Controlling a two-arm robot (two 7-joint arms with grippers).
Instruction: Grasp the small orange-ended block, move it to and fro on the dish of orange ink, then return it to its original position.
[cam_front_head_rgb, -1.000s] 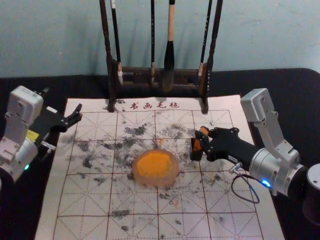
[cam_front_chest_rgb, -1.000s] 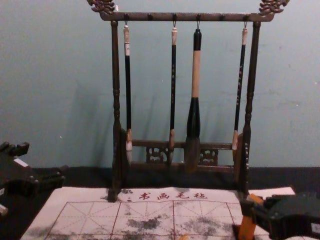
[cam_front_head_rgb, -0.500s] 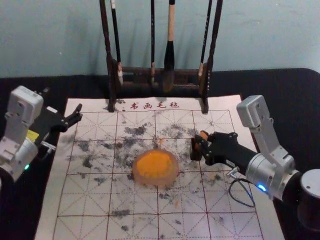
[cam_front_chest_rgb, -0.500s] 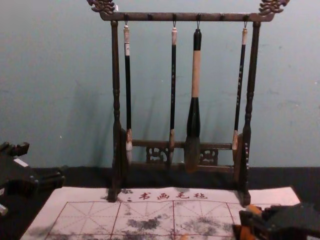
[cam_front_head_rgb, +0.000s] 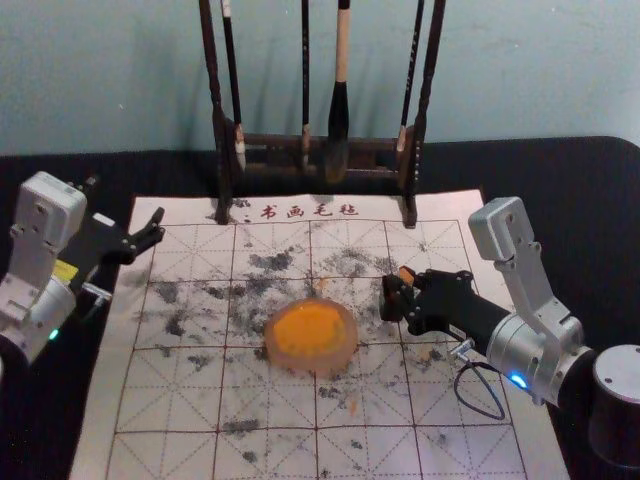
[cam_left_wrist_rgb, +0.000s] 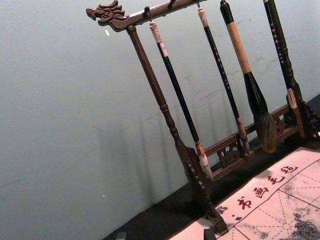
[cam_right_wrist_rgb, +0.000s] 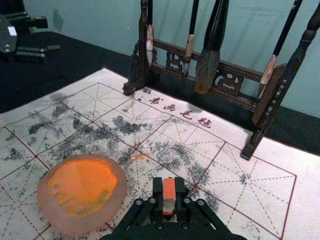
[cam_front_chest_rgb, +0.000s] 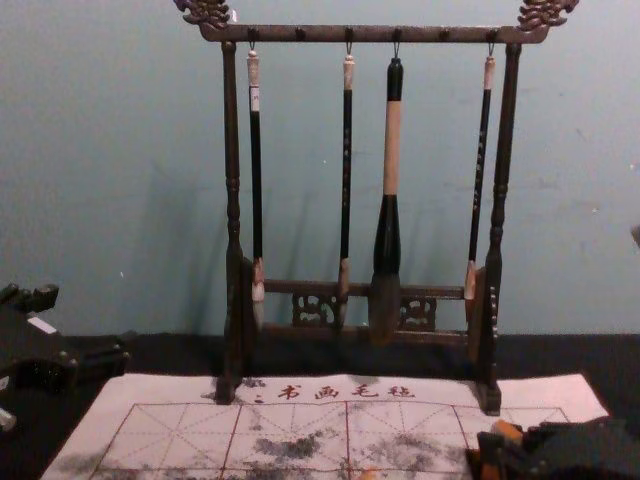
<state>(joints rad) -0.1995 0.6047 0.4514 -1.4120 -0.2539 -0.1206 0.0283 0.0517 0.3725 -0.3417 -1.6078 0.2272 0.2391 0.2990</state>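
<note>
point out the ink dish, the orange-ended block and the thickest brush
Ink dish (cam_front_head_rgb: 313, 364): head view, on the pale near rim.
Orange-ended block (cam_right_wrist_rgb: 169, 188): right wrist view, on its orange end.
Thickest brush (cam_front_chest_rgb: 392, 150): chest view, on the handle's pale section.

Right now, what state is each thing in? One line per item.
Right hand: shut on the block, right of the dish
Block: gripped
Left hand: open, by the mat's left edge
Dish: holding orange ink
Mat: laid out, stained
Rack: upright
Four brushes: hanging, bristles down
</note>
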